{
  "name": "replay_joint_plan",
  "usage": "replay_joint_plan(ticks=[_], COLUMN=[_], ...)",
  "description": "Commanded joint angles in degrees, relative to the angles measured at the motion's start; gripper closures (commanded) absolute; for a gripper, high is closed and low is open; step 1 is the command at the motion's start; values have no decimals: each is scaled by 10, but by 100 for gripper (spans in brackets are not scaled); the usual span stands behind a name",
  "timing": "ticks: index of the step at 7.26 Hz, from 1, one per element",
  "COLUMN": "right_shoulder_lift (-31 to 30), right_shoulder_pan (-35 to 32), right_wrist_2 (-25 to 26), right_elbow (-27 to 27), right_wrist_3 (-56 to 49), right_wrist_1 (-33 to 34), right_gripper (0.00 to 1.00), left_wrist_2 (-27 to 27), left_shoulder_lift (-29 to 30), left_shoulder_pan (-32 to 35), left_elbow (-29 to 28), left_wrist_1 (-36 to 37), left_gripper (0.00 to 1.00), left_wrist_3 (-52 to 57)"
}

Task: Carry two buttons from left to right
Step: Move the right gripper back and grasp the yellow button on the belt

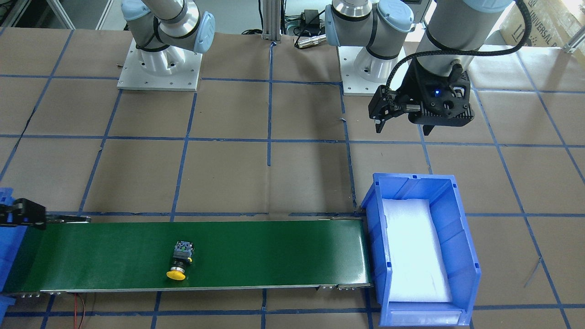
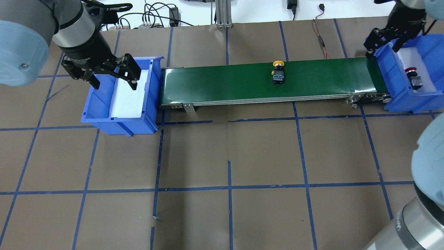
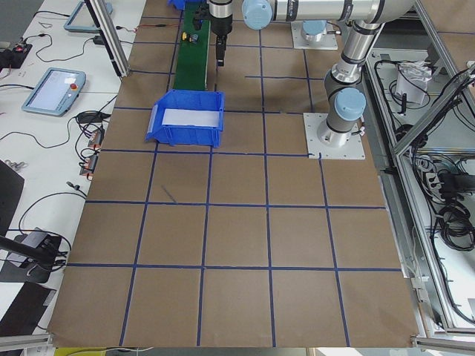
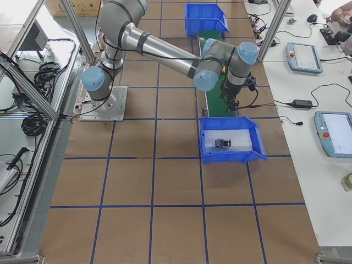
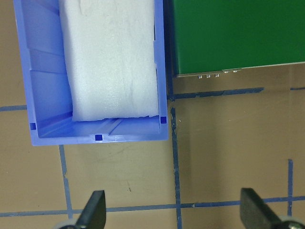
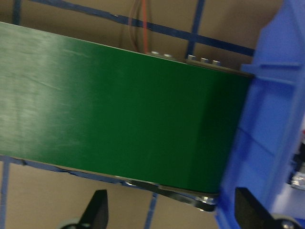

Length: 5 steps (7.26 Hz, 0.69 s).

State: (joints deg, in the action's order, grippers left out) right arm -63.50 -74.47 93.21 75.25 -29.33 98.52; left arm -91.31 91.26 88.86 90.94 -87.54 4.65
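Note:
The yellow-capped button (image 2: 278,73) (image 1: 180,260) lies on its side on the green conveyor belt (image 2: 225,83), right of the middle in the overhead view. The red-capped button (image 2: 413,76) (image 4: 223,144) rests on white foam inside the right blue bin (image 2: 406,100). My left gripper (image 2: 114,83) (image 5: 174,212) hangs open and empty over the near end of the left blue bin (image 2: 121,121), which holds only foam. My right gripper (image 2: 381,48) (image 6: 171,214) is open and empty above the belt's right end, beside the right bin's wall.
Brown paper with blue tape lines covers the table (image 2: 229,156). Both arm bases (image 1: 160,64) are bolted on at the robot's side. Cables (image 2: 321,31) lie beyond the belt. Tablets and wires sit on a side bench (image 4: 305,58).

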Motion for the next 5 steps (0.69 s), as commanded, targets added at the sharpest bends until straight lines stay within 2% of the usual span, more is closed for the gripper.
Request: replay_joint_plan(ticks=[1, 2, 4, 5], right_shoulder_lift=[-3, 2, 20, 44], right_shoulder_pan=[-96, -119, -152, -176], right_wrist_2=[6, 6, 2, 3], right_elbow=[32, 34, 34, 36], right_wrist_3=[119, 135, 235, 276], right_wrist_1=[49, 63, 67, 103], right_gripper=[6, 6, 4, 4], left_wrist_2=[-1, -1, 0, 0], left_shoulder_lift=[0, 0, 0, 0], left_shoulder_pan=[0, 0, 0, 0], left_elbow=[0, 0, 0, 0], left_wrist_1=[0, 0, 0, 0], left_gripper=[0, 0, 0, 0], left_wrist_3=[0, 0, 0, 0])
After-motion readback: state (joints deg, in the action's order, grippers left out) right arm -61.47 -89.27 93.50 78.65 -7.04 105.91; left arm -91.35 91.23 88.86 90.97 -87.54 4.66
